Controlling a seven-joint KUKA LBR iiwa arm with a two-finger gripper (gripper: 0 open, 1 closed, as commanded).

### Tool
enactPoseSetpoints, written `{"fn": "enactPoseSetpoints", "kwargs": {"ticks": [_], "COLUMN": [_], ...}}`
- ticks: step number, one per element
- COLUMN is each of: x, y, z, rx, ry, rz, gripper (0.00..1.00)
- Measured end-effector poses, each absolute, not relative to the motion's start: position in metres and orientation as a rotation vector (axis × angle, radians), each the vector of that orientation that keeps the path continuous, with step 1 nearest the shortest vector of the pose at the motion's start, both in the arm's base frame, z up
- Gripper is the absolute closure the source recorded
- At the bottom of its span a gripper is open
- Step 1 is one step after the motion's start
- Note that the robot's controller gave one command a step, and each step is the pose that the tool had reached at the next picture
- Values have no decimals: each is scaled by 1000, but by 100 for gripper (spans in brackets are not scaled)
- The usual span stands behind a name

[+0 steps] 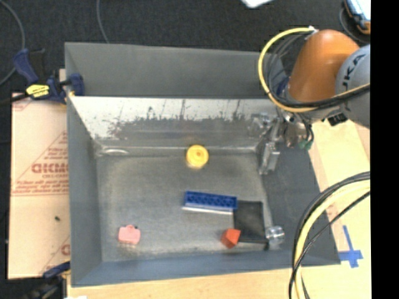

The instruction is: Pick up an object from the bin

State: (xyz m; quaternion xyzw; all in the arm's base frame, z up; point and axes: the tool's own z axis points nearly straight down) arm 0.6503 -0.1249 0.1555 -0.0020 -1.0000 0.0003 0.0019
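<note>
Towards the front left corner of the grey metal bin (81, 185), a small pink plastic block (129, 234), alone on the floor. Further right and close to the back wall, a yellow round plastic piece (197, 156) (a wheel or a cap, hard to say which), well apart from everything else. Right of centre, a long blue studded plastic brick (210, 202), lying flat, its right end just beside a flat black square pad (249, 218). At the pad's front left corner, touching it, a small orange-red block (231, 237); at its front right corner, a small silver metal piece (274, 233). Further back, by the bin's right wall, the gripper (269, 161), hanging below the arm's orange cover (318, 64), with nothing seen in its grasp; open or closed, impossible to tell. Nearest to it, the yellow round piece on its left and the black pad towards the front.
</note>
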Motion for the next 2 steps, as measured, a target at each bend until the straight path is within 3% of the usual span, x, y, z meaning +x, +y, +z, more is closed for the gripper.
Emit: {"fn": "enactPoseSetpoints", "kwargs": {"ticks": [1,2], "x": [652,571], "y": [-125,-117], "z": [161,82], "rx": [-2,-136], "ry": [-3146,-3140], "rz": [3,1], "gripper": [0,0]}}
